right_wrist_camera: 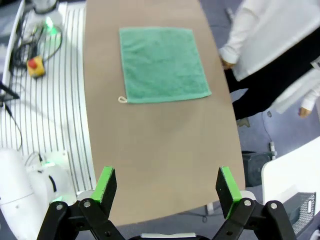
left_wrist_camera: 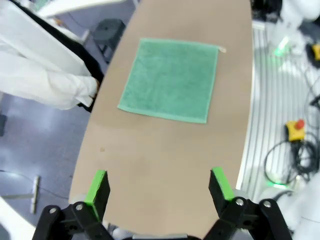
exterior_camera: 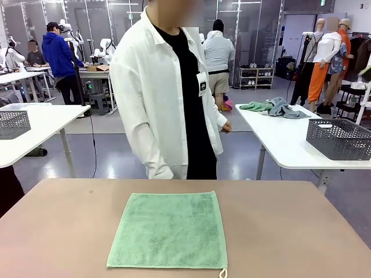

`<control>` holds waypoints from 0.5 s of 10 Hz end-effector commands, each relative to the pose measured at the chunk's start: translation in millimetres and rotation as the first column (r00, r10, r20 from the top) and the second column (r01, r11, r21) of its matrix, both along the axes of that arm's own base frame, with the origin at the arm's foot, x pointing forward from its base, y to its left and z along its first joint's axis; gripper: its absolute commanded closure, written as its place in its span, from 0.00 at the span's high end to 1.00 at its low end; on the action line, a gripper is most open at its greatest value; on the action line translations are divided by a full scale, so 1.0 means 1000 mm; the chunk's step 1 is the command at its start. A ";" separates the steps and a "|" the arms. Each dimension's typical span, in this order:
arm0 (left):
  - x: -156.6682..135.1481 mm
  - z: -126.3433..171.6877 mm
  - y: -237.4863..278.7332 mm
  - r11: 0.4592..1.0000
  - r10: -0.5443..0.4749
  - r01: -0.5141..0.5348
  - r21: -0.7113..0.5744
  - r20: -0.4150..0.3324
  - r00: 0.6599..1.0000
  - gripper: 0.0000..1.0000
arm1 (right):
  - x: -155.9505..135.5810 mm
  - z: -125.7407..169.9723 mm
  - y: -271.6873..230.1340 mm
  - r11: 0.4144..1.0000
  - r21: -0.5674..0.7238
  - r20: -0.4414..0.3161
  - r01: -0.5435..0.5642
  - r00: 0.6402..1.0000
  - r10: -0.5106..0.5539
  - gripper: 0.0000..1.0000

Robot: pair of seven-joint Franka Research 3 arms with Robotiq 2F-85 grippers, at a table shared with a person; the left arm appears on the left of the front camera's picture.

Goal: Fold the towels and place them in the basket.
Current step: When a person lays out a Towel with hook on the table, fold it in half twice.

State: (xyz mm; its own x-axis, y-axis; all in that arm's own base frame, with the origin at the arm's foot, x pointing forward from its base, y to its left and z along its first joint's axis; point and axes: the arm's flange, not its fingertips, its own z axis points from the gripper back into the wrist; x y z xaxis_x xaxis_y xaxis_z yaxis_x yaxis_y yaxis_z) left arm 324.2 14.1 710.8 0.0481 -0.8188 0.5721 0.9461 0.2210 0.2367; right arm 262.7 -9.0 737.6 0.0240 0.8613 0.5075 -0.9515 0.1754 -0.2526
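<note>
Towel (exterior_camera: 168,230) lies flat, nearly square, centred: toward twelve o'clock from left gripper (left_wrist_camera: 161,187) and from right gripper (right_wrist_camera: 167,185), both spread wide, empty, about equally near.

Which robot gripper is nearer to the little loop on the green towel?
Right. The loop sits on the side of the green towel facing the right gripper; the left gripper hovers off the opposite side.

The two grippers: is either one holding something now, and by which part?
Nothing is held. The left gripper and the right gripper both stand open above the table, apart from the mint green towel, which lies flat.
</note>
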 end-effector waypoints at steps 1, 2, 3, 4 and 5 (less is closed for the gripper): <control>0.018 -0.016 -0.041 0.983 -0.041 0.043 0.178 -0.019 0.999 1.00 | 0.024 -0.002 0.049 0.976 -0.202 -0.040 -0.086 0.996 0.080 1.00; 0.024 -0.034 -0.054 0.960 -0.055 0.066 0.271 -0.050 0.997 1.00 | 0.035 -0.018 0.079 0.956 -0.268 -0.082 -0.117 0.992 0.098 1.00; 0.030 -0.055 -0.067 0.927 -0.061 0.084 0.364 -0.076 0.995 1.00 | 0.044 -0.036 0.106 0.934 -0.335 -0.122 -0.124 0.989 0.088 1.00; 0.035 -0.072 -0.078 0.886 -0.053 0.086 0.456 -0.084 0.995 1.00 | 0.050 -0.054 0.128 0.915 -0.384 -0.151 -0.126 0.986 0.073 1.00; 0.041 -0.091 -0.086 0.842 -0.037 0.068 0.536 -0.069 0.997 1.00 | 0.059 -0.076 0.141 0.894 -0.431 -0.163 -0.123 0.985 0.057 1.00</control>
State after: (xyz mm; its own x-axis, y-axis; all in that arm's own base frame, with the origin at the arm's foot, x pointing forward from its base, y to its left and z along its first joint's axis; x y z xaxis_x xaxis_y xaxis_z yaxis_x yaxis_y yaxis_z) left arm 362.6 -69.5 630.2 -0.0247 -0.9918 0.1252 0.9758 0.0033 0.2187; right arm 315.9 130.1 670.4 -0.0626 0.9905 0.1226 -0.9883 -0.0444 -0.1460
